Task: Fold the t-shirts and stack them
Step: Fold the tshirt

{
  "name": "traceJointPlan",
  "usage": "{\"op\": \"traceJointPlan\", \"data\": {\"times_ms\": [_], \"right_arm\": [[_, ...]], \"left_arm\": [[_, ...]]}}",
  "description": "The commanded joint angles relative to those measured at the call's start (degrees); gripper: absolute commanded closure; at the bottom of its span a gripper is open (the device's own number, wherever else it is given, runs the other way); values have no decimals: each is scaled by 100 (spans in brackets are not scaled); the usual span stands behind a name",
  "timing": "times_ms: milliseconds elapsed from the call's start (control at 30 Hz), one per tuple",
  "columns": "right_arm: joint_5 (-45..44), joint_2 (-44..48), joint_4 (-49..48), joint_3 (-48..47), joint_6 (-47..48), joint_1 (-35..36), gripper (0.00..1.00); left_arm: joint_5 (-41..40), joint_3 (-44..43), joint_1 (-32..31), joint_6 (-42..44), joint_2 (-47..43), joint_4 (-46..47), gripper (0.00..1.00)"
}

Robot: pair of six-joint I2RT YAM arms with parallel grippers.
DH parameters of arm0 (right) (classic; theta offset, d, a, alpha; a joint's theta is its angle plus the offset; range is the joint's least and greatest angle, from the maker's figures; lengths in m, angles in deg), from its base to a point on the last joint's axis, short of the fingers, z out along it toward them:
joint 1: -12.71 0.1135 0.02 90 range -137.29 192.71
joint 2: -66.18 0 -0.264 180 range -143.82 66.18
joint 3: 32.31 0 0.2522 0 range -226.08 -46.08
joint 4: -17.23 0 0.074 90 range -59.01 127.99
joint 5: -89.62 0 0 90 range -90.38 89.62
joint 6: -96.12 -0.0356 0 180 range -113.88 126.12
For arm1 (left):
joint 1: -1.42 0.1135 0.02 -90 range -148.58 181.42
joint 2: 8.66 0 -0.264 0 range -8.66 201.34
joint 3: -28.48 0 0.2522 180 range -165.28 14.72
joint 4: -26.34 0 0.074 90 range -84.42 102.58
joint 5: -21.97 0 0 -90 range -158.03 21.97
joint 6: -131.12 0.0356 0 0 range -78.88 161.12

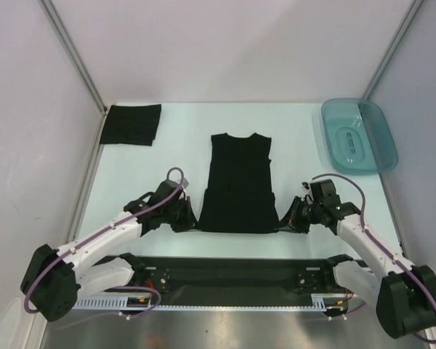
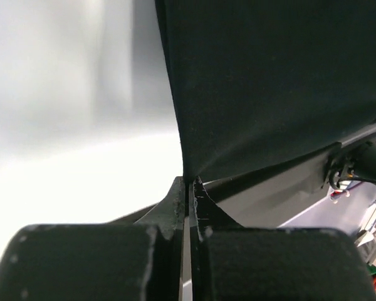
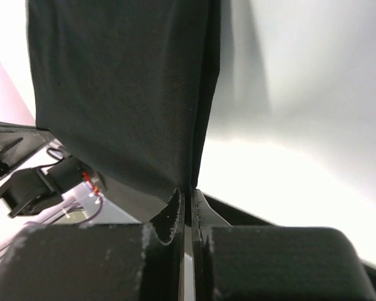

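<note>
A black t-shirt (image 1: pixel 240 182) lies in the middle of the table with its near end held up off it, its sides folded in so it forms a narrow strip with the collar at the far end. My left gripper (image 1: pixel 191 218) is shut on its near left corner, and my right gripper (image 1: pixel 289 218) is shut on its near right corner. In the left wrist view the jaws (image 2: pixel 189 185) pinch the cloth's corner, with the t-shirt (image 2: pixel 269 81) stretching away above. The right wrist view shows the same: the gripper (image 3: pixel 189 194) clamps the corner of the t-shirt (image 3: pixel 119 88). A second t-shirt (image 1: pixel 132 123), folded, lies at the back left.
A translucent teal tray (image 1: pixel 360 136) sits at the back right corner. White walls with metal posts close in the table on three sides. The black base rail (image 1: pixel 232 273) of the arms runs along the near edge.
</note>
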Motion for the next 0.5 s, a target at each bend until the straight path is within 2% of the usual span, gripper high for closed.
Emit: {"op": "traceJointPlan", "data": {"times_ms": [0, 100, 133, 233, 467], "right_arm": [[-26, 449, 733, -358, -175, 4, 100], [-132, 266, 760, -1006, -166, -13, 100], [-140, 74, 717, -1192, -122, -13, 100], [-211, -875, 602, -2132, 132, -118, 100], [-62, -3283, 663, -4574, 835, -514, 100]], "left_arm": [[-512, -634, 8, 296, -176, -1003, 100], [-557, -1398, 78, 498, 149, -1267, 100], [-583, -1653, 96, 543, 515, -1459, 100], [-802, -2986, 201, 815, 1288, -1680, 100], [-522, -5150, 1114, 1404, 3336, -1883, 100]]}}
